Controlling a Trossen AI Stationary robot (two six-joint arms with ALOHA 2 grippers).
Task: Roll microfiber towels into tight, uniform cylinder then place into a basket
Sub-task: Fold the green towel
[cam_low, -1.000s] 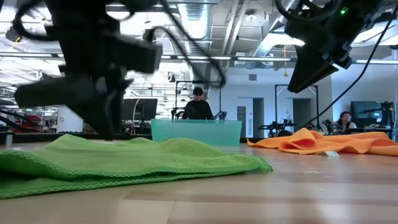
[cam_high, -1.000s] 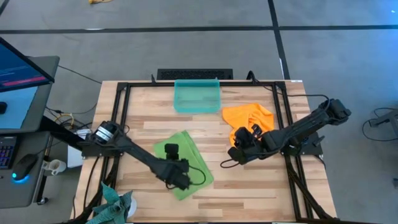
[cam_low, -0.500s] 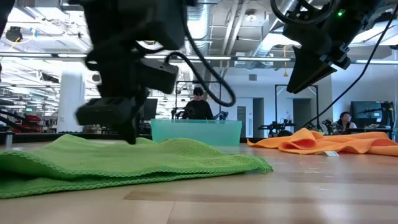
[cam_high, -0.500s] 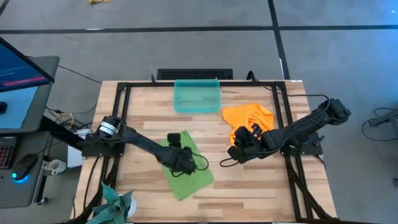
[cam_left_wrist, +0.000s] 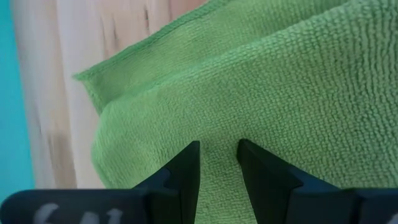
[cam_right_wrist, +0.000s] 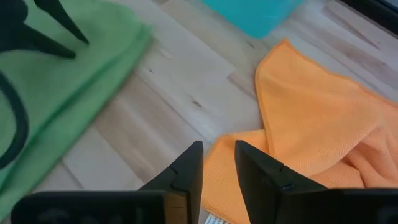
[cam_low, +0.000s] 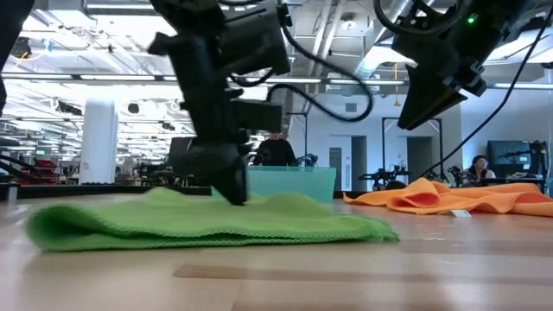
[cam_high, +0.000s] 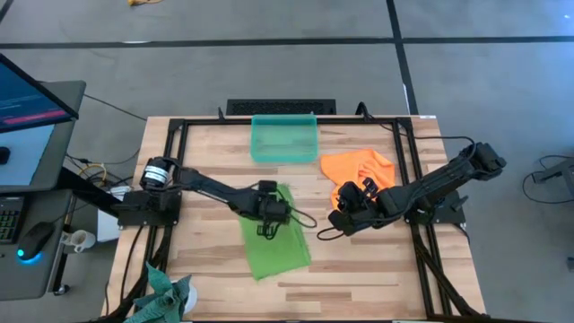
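The lime green towel (cam_high: 278,251) lies folded on the table's middle (cam_low: 216,226), a rounded fold along its left side. My left gripper (cam_high: 269,222) stands on its far end (cam_low: 235,195), part open on the cloth (cam_left_wrist: 217,148). The orange towel (cam_high: 357,168) lies crumpled at the right (cam_low: 467,197). My right gripper (cam_high: 339,218) hangs above that towel's near edge (cam_right_wrist: 217,152), high over the table (cam_low: 413,119), open by a narrow gap with nothing between its fingers. The teal basket (cam_high: 284,158) stands at the far middle (cam_low: 294,183). My left gripper presses its two fingertips into the green towel's upper layer (cam_left_wrist: 217,134), near the towel's far end. The fingers slant down from the table's left. The part under them rests on the layers below, and the whole towel lies on the table.
A darker teal cloth (cam_high: 166,294) hangs at the near left corner. Black frame rails (cam_high: 179,161) run along the table's left and right sides. Bare wood shows between the two towels (cam_right_wrist: 180,93). People stand in the room behind (cam_low: 275,149).
My left gripper has travelled over the green towel from its near part toward the far edge and a little right, turning as it went. The towel's left part has been drawn in. The towel is now narrower, with a thick rounded fold on its left. Its right end stayed put.
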